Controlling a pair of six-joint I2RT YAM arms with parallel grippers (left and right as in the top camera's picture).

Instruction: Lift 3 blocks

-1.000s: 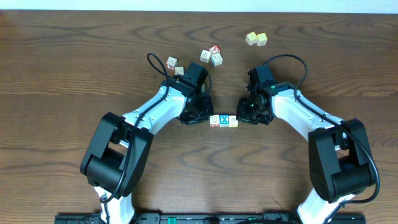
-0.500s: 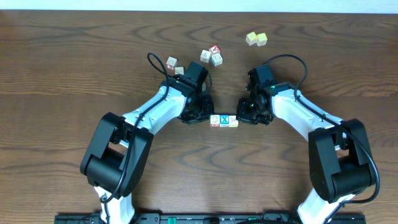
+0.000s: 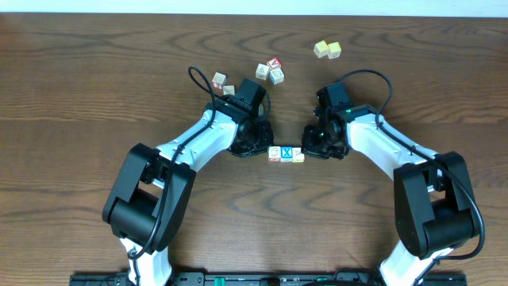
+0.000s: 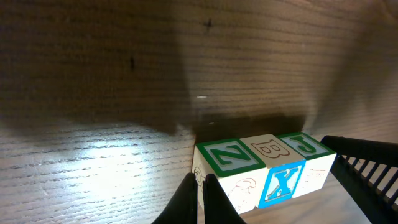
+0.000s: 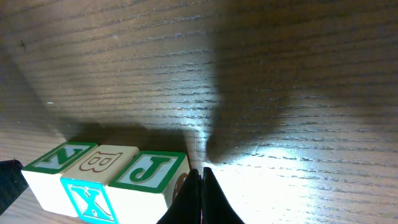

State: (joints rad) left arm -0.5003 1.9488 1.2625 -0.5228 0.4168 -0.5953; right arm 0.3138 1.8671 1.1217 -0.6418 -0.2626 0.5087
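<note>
Nothing has really moved since a second ago; both arms and the blocks sit where they were. Closest to the robot, the left pincer (image 4: 198, 198) is shut tight with nothing inside it, and its tip pushes on the end of the red-edged block (image 3: 274, 154). The right pincer (image 5: 201, 190) is shut and empty too, pushing on the yellow-edged block (image 3: 298, 155). The blue X block (image 3: 286, 153) is squeezed between those two, all in one row mid-table (image 3: 79, 103). Farther back lie a small bunch of cubes (image 3: 271, 70) and a pale yellow pair (image 3: 327, 50).
</note>
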